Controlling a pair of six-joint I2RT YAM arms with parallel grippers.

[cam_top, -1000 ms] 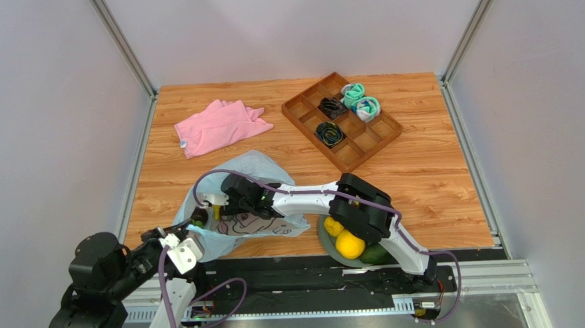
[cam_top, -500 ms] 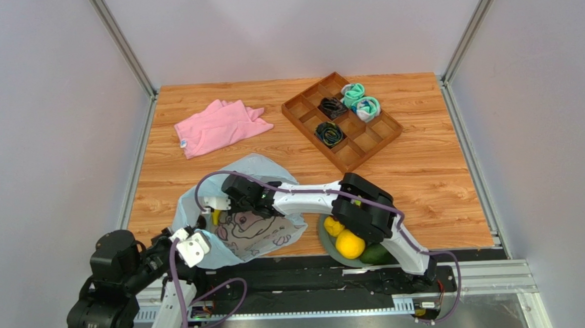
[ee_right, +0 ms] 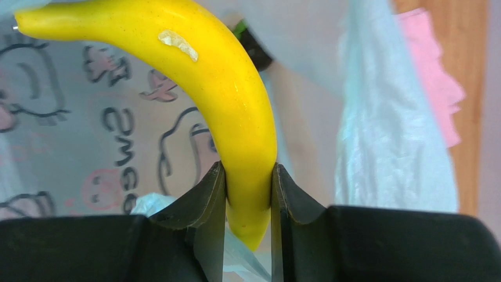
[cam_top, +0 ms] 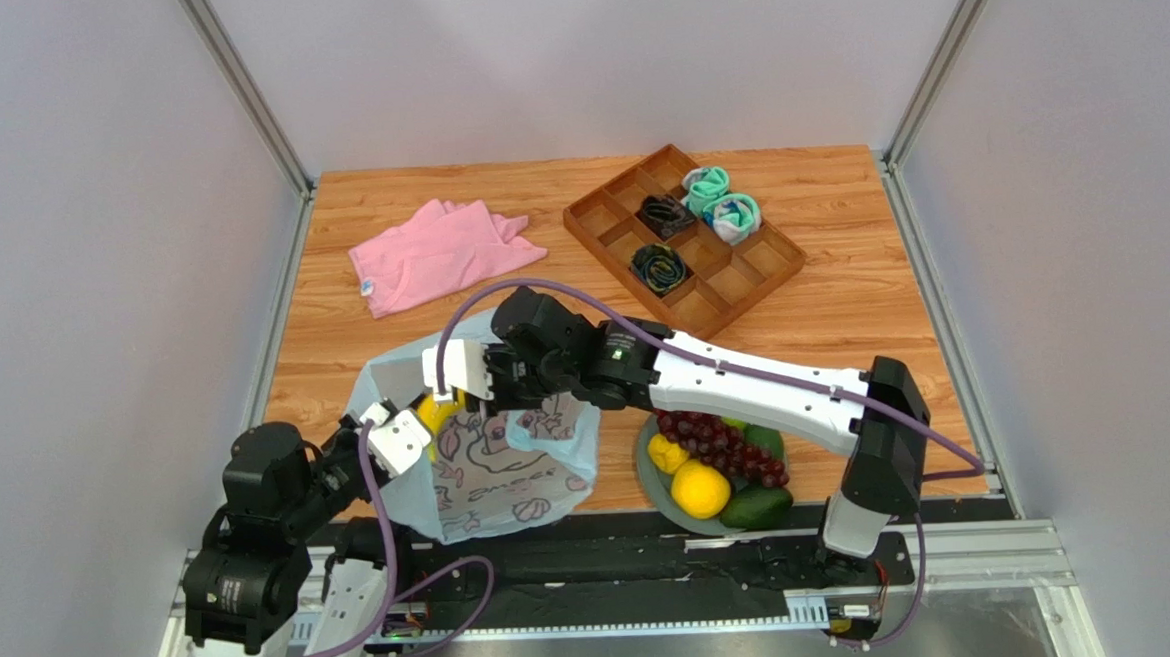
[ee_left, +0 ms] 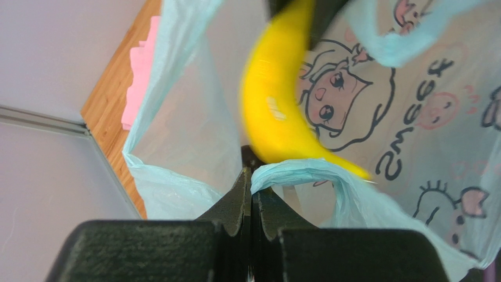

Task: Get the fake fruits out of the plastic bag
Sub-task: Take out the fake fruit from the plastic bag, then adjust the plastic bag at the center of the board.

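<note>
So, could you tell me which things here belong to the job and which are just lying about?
In the job: plastic bag; banana in right gripper; left gripper pinching the bag; fruits on the plate.
Lying about: pink cloth; wooden tray; rolled socks.

Plastic bag point(cam_top: 532, 482) mouth: near rim pinched by left fingers point(ee_left: 232, 205), opening crowded by banana point(ee_right: 235, 100) clamped between right fingers point(ee_right: 203, 205); little room beside it. Right arm point(cam_top: 760, 387) slants above far side of plate point(cam_top: 644, 477) of fruit, barring approach from right. Wooden tray point(cam_top: 684, 241) and pink cloth point(cam_top: 437, 254) occupy far table point(cam_top: 848, 345); bare lane between them, bare stretch right of plate.
</note>
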